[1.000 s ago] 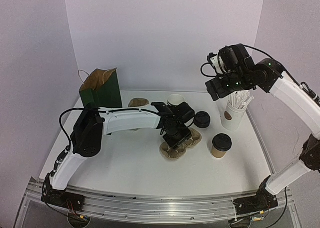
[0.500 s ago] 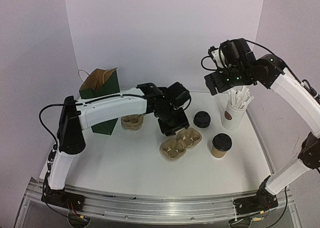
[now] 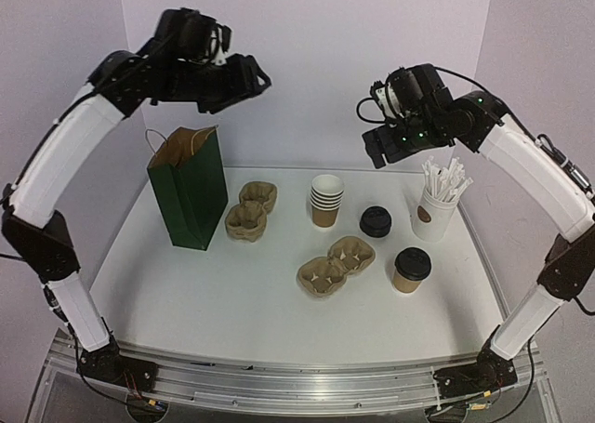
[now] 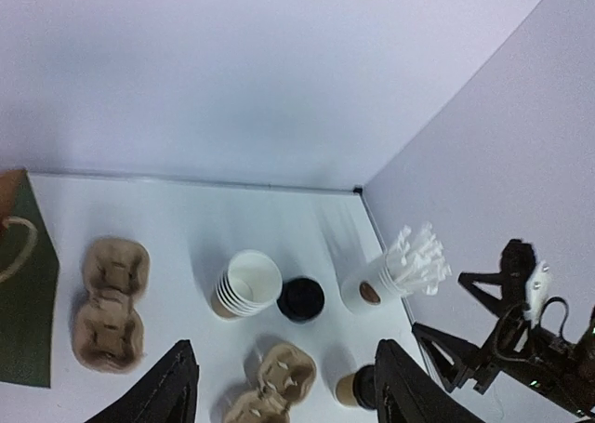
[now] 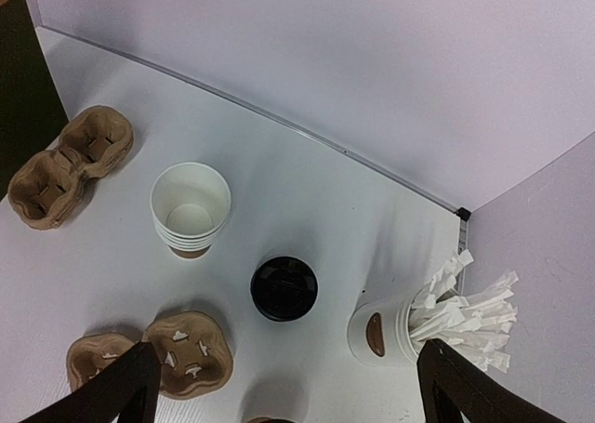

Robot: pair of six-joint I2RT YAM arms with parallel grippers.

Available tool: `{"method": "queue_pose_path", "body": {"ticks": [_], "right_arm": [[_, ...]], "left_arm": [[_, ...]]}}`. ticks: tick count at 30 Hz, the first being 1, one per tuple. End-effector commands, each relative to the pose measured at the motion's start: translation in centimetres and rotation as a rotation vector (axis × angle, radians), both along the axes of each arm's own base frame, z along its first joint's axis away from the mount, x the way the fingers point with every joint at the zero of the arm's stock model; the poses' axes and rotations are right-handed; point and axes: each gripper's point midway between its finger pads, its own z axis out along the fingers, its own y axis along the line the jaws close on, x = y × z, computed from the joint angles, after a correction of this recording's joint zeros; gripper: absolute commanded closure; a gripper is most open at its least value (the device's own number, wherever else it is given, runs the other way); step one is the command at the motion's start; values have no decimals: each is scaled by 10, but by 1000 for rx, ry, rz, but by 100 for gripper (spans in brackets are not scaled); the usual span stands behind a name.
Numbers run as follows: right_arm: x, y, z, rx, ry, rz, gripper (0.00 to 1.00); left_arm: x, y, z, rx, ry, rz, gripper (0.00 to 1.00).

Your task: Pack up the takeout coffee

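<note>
While both arms hang high above the white counter [image 3: 223, 302], the top view counts one brown kraft paper coffee cup [image 3: 410, 270] with a black domed lid, upright at right front, long axis vertical, lid up. Near it are two moulded brown pulp carriers [image 3: 336, 265], one loose black lid [image 3: 376, 221], one stack of kraft cups [image 3: 326, 200], one white cup of sticks [image 3: 434, 209] and one green paper bag [image 3: 189, 195]. Left wrist view: the left hand [image 4: 284, 349] stands apart, empty. Right wrist view: the right hand [image 5: 288, 347] is spread wide, holding nothing.
</note>
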Motion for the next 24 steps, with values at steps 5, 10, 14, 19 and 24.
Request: {"method": "queue_pose_path", "body": {"ticks": [5,10,14,19,24], "right_arm": [[10,15,8,47,-5,24,4],[14,21,3,37,4,34,4],[16,25,-4,41,21,42,4],[16,28,-8,43,32,47,4],[14,25,-7,36,29,44,4]], "left_arm": [[2,171,46,37,-137,591,36],[-8,230,30,117,-62,767,32],[3,257,-12,225,71,803,28],[26,283,-62,334,198,798,20],[66,285,-107,374,305,628,16]]}}
